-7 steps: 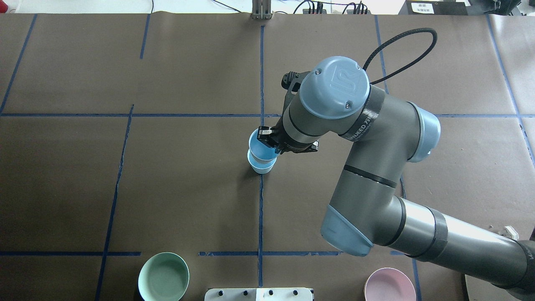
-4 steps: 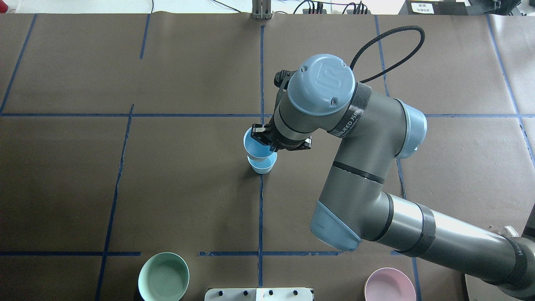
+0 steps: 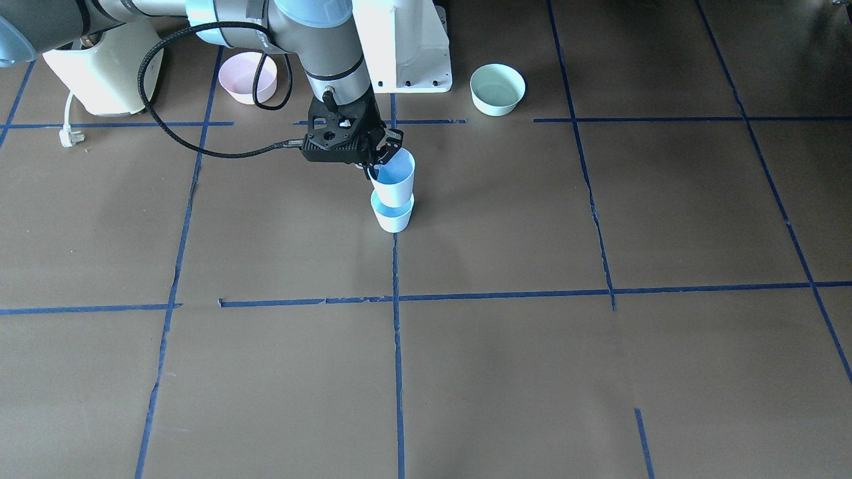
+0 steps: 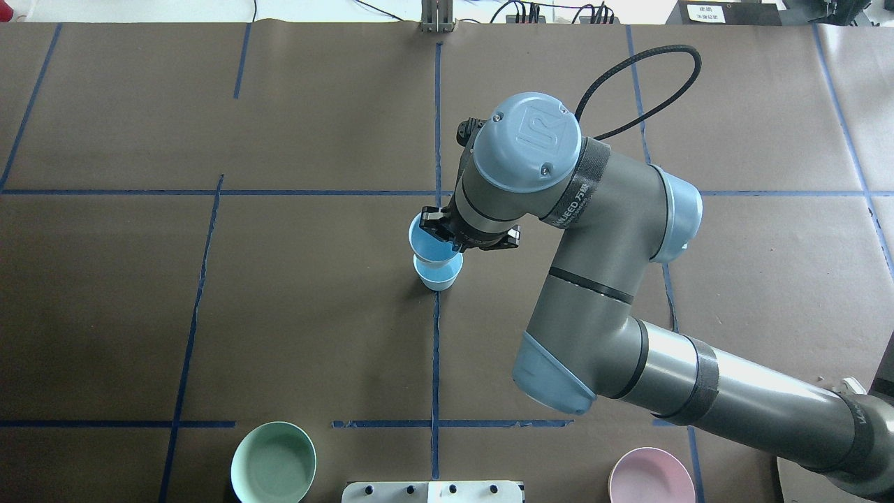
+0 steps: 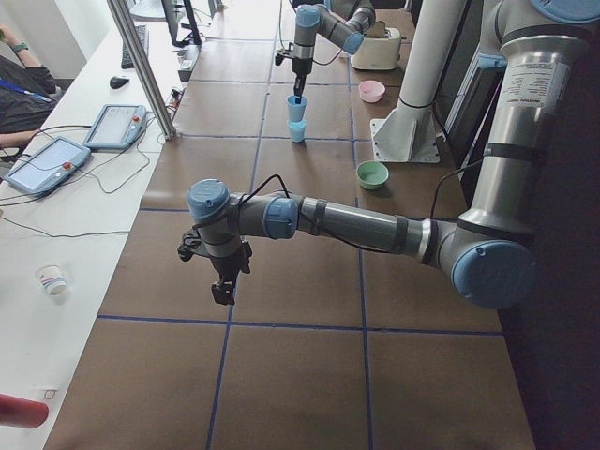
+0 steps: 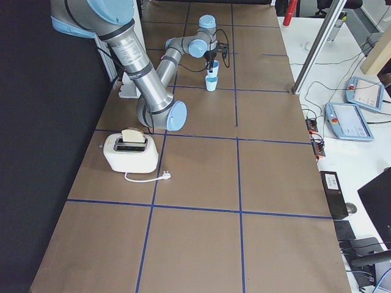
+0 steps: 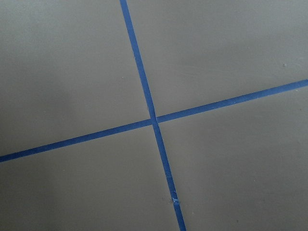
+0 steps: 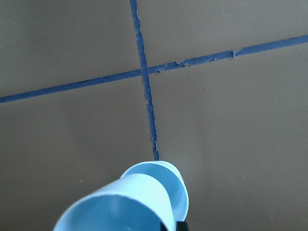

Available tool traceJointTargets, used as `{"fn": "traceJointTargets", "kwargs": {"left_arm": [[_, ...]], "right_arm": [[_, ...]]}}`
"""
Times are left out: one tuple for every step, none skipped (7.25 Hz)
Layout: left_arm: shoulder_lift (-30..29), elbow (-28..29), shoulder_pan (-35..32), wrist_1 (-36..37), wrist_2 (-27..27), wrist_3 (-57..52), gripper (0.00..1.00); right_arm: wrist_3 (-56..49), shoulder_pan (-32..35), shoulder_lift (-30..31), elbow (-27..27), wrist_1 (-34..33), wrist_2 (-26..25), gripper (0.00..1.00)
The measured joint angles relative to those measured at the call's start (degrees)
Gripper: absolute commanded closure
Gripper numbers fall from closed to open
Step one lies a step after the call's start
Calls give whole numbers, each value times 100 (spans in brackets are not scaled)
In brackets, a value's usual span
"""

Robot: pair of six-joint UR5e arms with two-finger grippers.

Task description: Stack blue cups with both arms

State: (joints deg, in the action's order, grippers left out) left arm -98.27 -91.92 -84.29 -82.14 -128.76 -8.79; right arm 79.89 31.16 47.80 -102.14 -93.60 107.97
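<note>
Two pale-blue cups stand at the table's middle on a blue tape line. The lower blue cup [image 4: 438, 277] [image 3: 394, 218] stands upright on the table. My right gripper [image 4: 441, 229] [image 3: 377, 164] is shut on the rim of the upper blue cup [image 4: 424, 243] [image 3: 394, 181], whose base sits at or just inside the lower cup's mouth, tilted a little. The right wrist view shows the held cup [image 8: 120, 207] over the lower cup's rim [image 8: 177, 185]. My left gripper [image 5: 223, 287] shows only in the exterior left view, hovering over bare table far from the cups; I cannot tell whether it is open.
A mint-green bowl [image 4: 273, 462] and a pink bowl [image 4: 643, 478] sit at the near edge, on either side of the white pedestal [image 3: 406, 46]. A toaster [image 6: 130, 152] stands on my right. The left wrist view shows only tape lines [image 7: 154, 120].
My right arm has barely moved. The held cup moved slightly left over the lower cup. The lower cup has not moved.
</note>
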Motion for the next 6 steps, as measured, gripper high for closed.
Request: {"fn": "traceJointTargets", "kwargs": {"left_arm": [[-1,-3,0,-2,0,2,0],[-4,-7,0,-3,0,6,0],[-7,-8,0,-4,0,8,0],[-7,-8,-7,-4,0,8,0],[-6,-2,-27,0,-22,11,0],[0,13,-62,8,-92,12,0]], "right_arm": [[2,3,1,1,0,-2,0],[5,3,-3,1,0,-3,0],[7,3,-6,0,0,-4,0],[7,19,-1,-21,-2,6,0],[-18,70,44,-95,-47,35,0],[-167,195,188,-308,-236,70,0]]}}
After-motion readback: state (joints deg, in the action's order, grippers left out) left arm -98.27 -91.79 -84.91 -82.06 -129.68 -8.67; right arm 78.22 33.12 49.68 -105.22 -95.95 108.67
